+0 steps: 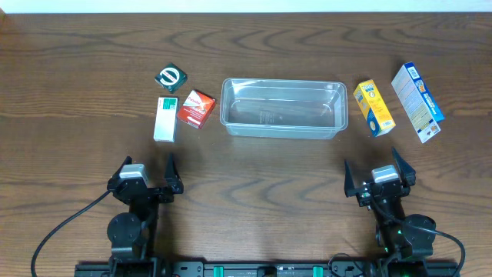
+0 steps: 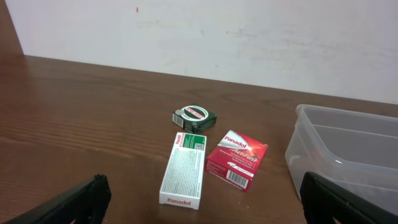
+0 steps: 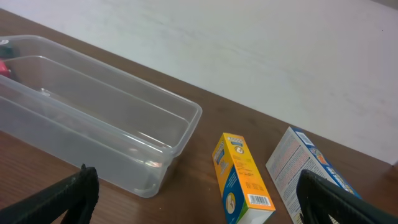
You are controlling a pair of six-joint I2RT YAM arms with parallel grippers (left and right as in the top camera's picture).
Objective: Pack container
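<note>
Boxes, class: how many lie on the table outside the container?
5. Left of the container: dark green box, white box, red box. Right: yellow box, blue box. None look hidden.

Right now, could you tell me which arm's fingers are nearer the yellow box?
Right. The right fingers sit directly before the yellow box; the left fingers lie beyond the container.

Just ahead of the left jaws, the white and green box [image 2: 185, 169] read "Panadol" in red on its near end and again on its green band. To its right, the red box [image 2: 237, 160] seemed to read "Actifast". Print on the dark green box [image 2: 194, 116] beyond was illegible. Ahead of the right jaws, lettering on the yellow box [image 3: 242, 178] and blue and white box [image 3: 311, 174] was too small to read.
</note>
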